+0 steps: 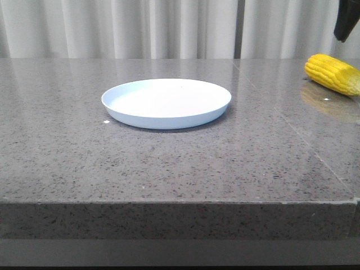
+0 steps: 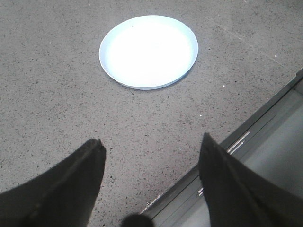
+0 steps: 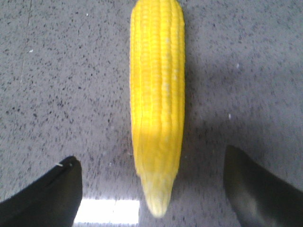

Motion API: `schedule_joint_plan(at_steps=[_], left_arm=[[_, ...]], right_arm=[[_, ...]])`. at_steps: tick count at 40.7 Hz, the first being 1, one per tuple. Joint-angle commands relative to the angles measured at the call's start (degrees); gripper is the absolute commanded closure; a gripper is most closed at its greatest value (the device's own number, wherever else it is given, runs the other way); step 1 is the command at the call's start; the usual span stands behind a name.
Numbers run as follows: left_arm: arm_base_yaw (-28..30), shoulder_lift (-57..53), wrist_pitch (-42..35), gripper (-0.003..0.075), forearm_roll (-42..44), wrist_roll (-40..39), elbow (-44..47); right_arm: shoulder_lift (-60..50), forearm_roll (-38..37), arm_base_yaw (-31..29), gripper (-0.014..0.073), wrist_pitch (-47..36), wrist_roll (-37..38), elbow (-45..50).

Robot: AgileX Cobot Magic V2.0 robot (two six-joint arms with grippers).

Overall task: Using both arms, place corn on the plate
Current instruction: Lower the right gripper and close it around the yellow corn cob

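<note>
- Plate: round, pale blue-white, low raised rim, nothing on it. It sits flat on the grey speckled table, a little left of centre in the front view.
- Corn: bright yellow cob at the right edge of the front view, cut off by the frame. It lies on the table, well apart from the plate, with a faint reflection below it on the polished top.
- Right wrist view: the cob runs from the top edge down the middle of the frame, its paler tapered tip near the bottom.
- Right gripper: fingers spread wide, one at each lower corner, neither touching the cob. The tip lies between them.
- Left gripper: fingers spread, holding nothing, above bare table at the table's edge. The plate lies near the top centre of that view, well clear of the fingers.
- Front view, upper right corner: a dark object, partly out of frame; identity cannot be confirmed.
</note>
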Motion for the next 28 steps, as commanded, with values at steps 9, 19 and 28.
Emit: schedule_joint_plan(at_steps=[9, 19, 28], left_arm=[[-0.42, 0.03, -3.78, 0.0293, 0.31, -0.32, -1.24], [-0.42, 0.03, -3.78, 0.0293, 0.31, -0.32, -1.24], [-0.42, 0.03, -3.78, 0.0293, 0.31, -0.32, -1.24]], right_arm=[[6.04, -0.83, -0.41, -0.0033, -1.58, -1.64, -9.55], [9.93, -0.89, -0.41, -0.0033, -3.39, -1.64, -10.27], [12.03, -0.84, -0.41, -0.0033, -3.81, -1.64, -10.32]])
